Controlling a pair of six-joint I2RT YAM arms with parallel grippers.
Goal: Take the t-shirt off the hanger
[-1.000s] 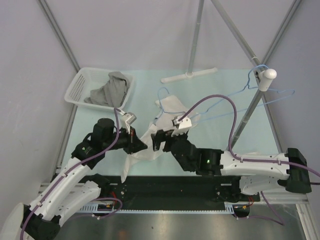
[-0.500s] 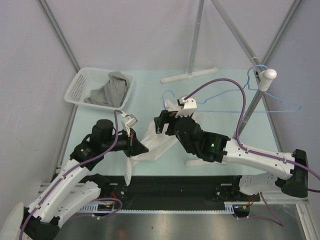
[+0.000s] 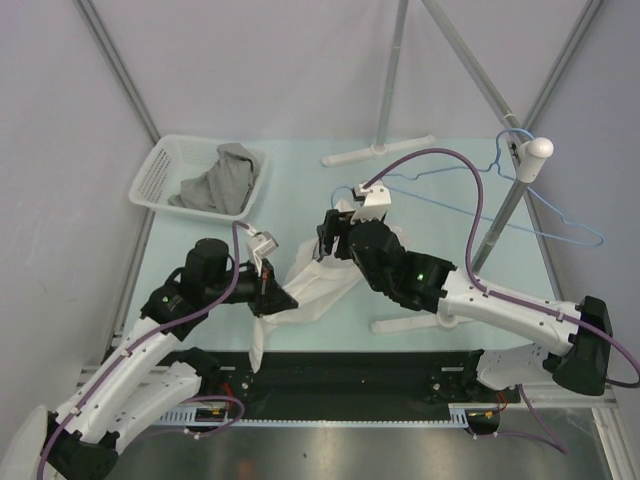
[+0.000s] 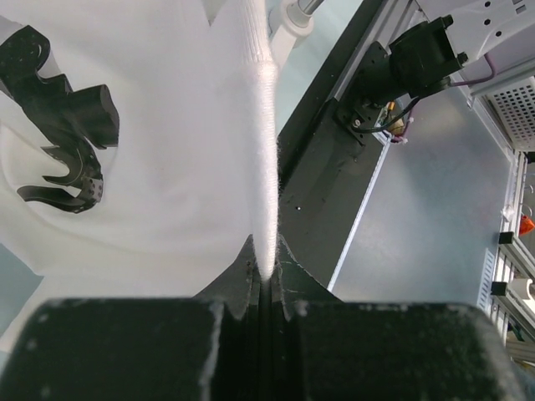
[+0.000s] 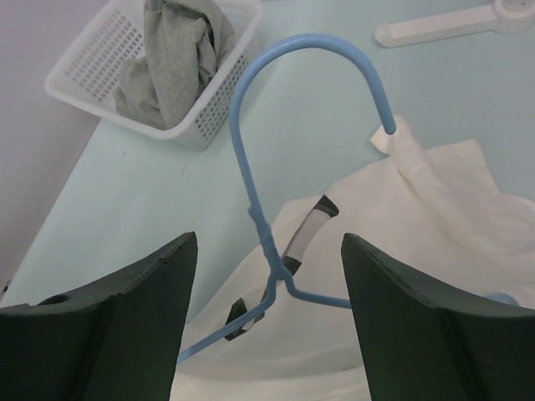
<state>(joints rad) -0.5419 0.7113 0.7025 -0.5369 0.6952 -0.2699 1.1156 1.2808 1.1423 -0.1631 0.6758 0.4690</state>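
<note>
A white t-shirt [image 3: 322,282] is held up above the pale green table, still on a blue hanger whose hook [image 5: 308,48] sticks out past the collar. My left gripper [image 3: 278,293] is shut on a fold of the t-shirt's edge [image 4: 266,167]; the cloth runs straight into its closed jaws [image 4: 266,269]. My right gripper [image 3: 331,236] is open above the hanger's neck [image 5: 272,251], one finger on each side and touching nothing [image 5: 272,313]. The hanger's arms show bare beside its neck.
A white basket [image 3: 160,172] with a grey garment [image 3: 222,178] sits at the back left, also in the right wrist view [image 5: 84,75]. A slanted rack pole [image 3: 510,205] at the right carries one more blue hanger [image 3: 560,215]. A white stand base [image 3: 378,151] lies at the back.
My right arm has moved away from the front, from the shirt's middle up to the hanger's neck, jaws open. My left gripper has stayed shut on the shirt, almost still.
</note>
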